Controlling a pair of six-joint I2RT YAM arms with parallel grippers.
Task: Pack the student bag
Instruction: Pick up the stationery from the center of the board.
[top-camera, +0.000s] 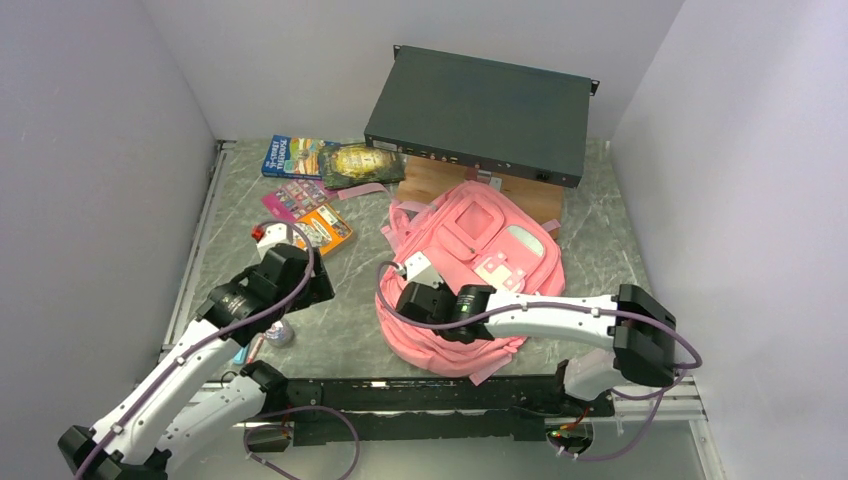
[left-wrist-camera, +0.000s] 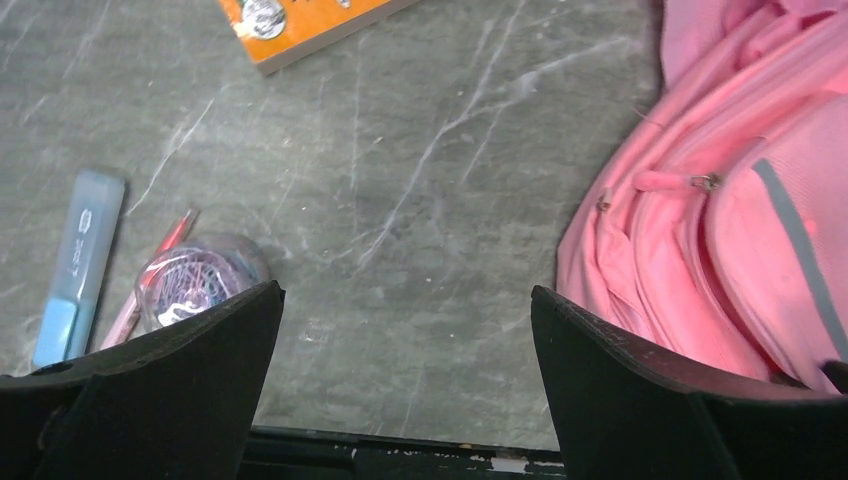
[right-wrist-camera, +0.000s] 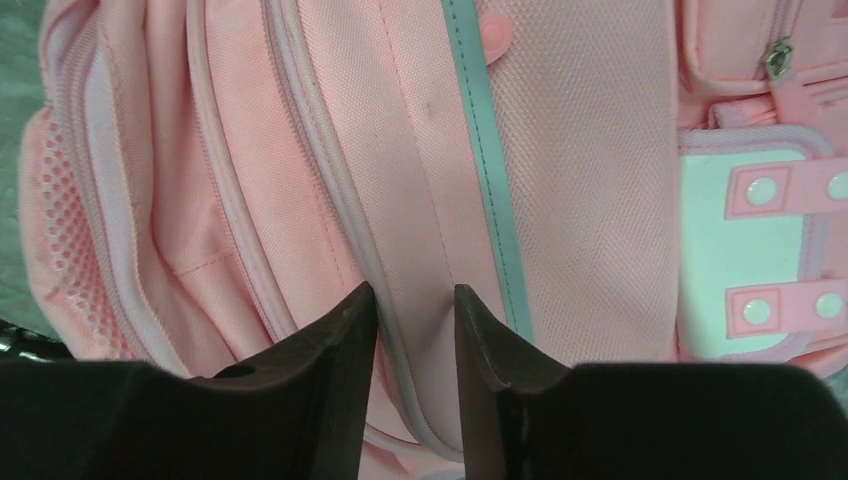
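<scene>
On table (top-camera: 350, 310), student bag (top-camera: 490, 235), contents hidden; left gripper (left-wrist-camera: 405, 293) apart; right gripper (right-wrist-camera: 412, 292) near-together, hold unclear.

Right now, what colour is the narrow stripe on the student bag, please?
Pale teal stripe, clearest in right wrist view.

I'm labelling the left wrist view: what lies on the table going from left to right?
pale blue highlighter → small clear round tub of coloured paper clips → soft pink fabric backpack
</scene>
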